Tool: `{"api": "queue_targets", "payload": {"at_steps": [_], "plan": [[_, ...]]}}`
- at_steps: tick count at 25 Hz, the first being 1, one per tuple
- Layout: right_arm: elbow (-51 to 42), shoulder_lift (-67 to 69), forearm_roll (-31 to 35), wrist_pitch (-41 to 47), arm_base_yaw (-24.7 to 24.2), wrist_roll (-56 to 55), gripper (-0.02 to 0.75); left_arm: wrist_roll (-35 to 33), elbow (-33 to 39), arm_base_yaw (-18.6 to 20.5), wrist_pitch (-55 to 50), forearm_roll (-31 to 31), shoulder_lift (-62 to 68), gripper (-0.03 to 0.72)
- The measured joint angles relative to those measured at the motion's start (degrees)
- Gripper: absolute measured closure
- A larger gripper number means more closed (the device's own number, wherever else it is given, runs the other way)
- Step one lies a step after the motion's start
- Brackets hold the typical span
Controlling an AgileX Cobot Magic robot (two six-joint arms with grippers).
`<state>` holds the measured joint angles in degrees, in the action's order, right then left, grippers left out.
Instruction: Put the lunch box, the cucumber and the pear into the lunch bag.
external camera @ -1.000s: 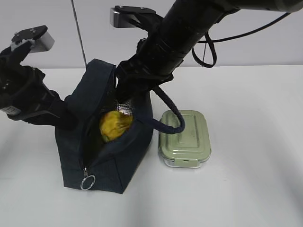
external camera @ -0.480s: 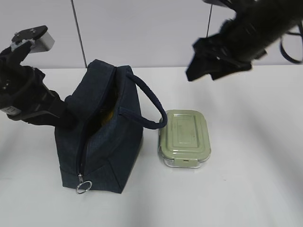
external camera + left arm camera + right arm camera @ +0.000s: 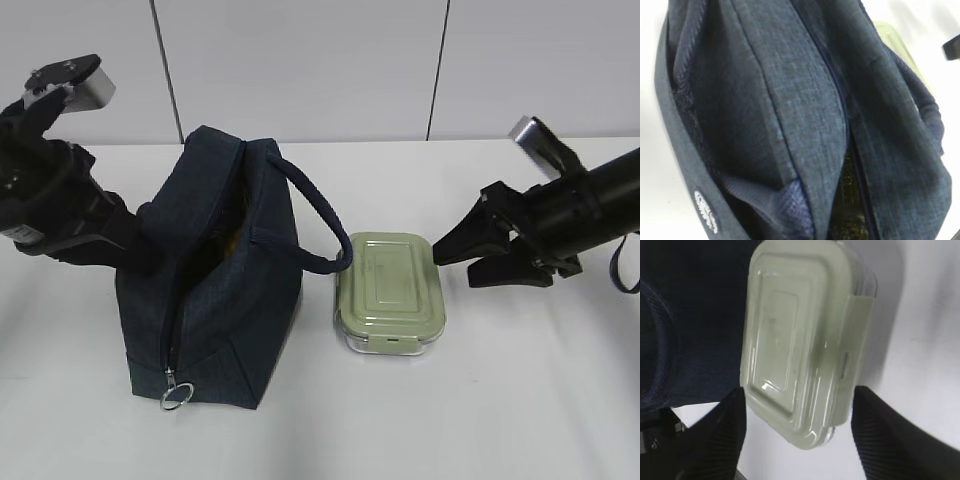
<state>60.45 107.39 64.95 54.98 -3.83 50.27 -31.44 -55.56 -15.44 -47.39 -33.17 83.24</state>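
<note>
Now I have my right claw [image 3: 458, 262] spread wide, hovering just right of the lunch box [image 3: 389, 292], which sits on the counter [image 3: 520, 380] beside the lunch bag [image 3: 215, 270]. My left claw's state I cannot tell; it is hidden against the bag's side.

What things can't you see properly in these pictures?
- Cucumber: in no view.
- Pear: only a yellowish sliver inside the lunch bag in the exterior view; fabric hides the rest.
- Lunch box contents: hidden under its lid.
</note>
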Motion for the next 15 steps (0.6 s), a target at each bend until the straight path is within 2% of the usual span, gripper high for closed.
{"api": "queue_targets", "payload": {"at_steps": [4, 15], "plan": [[0.0, 4.6, 5.2, 0.5, 0.0, 4.0, 0.23, 0.0, 0.0, 0.0, -0.1, -0.1, 0.0, 0.687], [0.1, 9.0, 8.8, -0.5, 0.0, 11.0, 0.228, 0.0, 0.0, 0.0, -0.1, -0.1, 0.0, 0.687]]}}
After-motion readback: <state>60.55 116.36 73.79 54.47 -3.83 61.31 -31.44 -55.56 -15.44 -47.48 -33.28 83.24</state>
